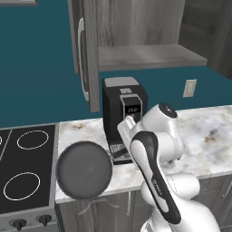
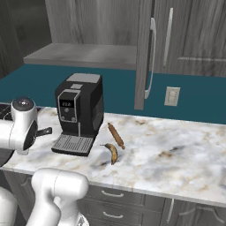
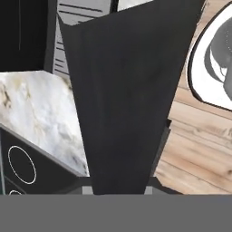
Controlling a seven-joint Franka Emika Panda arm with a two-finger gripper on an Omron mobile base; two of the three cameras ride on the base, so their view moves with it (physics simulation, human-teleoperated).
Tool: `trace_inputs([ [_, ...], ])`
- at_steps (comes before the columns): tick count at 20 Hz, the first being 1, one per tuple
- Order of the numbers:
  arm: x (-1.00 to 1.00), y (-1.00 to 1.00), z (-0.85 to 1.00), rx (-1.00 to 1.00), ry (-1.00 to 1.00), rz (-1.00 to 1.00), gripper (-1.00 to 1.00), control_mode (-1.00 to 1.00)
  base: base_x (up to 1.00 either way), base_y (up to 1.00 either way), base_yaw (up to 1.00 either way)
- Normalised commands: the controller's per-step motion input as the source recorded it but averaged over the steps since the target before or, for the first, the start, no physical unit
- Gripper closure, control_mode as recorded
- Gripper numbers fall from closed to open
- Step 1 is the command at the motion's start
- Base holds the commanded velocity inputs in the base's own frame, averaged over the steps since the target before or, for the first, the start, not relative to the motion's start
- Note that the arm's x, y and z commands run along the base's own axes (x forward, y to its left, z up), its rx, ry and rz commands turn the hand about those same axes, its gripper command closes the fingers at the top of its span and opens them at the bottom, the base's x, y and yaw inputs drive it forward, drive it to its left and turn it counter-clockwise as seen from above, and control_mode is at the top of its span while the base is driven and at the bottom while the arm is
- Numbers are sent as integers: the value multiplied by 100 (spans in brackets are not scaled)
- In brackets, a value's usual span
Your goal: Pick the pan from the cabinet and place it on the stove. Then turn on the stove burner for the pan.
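Hand (image 3: pixel 120 192) clamped tight on the pan (image 1: pixel 84 170) handle, I carry the pan tilted over the marble bench (image 1: pixel 204 136) edge, just right of the stove (image 1: pixel 27 167). My arm bends low before the coffee machine (image 1: pixel 123 115). Beyond it lie a banana (image 2: pixel 112 153) and rolling pin (image 2: pixel 116 135); the cabinet (image 1: pixel 88 50) door hangs open above.

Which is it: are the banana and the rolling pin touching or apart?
Apart. The right base view shows bare marble counter between the banana and the rolling pin.
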Motion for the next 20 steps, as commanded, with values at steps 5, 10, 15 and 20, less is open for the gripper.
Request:
trace_inputs([
  [5, 0, 31, -52, 17, -8, 8, 100, -100, 0, 0, 0],
  [10, 0, 33, -38, 17, -2, 3, 100, -100, 0, 0, 0],
  [15, 3, 38, -22, 11, 0, 0, 100, -100, 0, 0, 0],
  [20, 10, 39, -20, 3, 0, 0, 100, -100, 0, 0, 0],
])
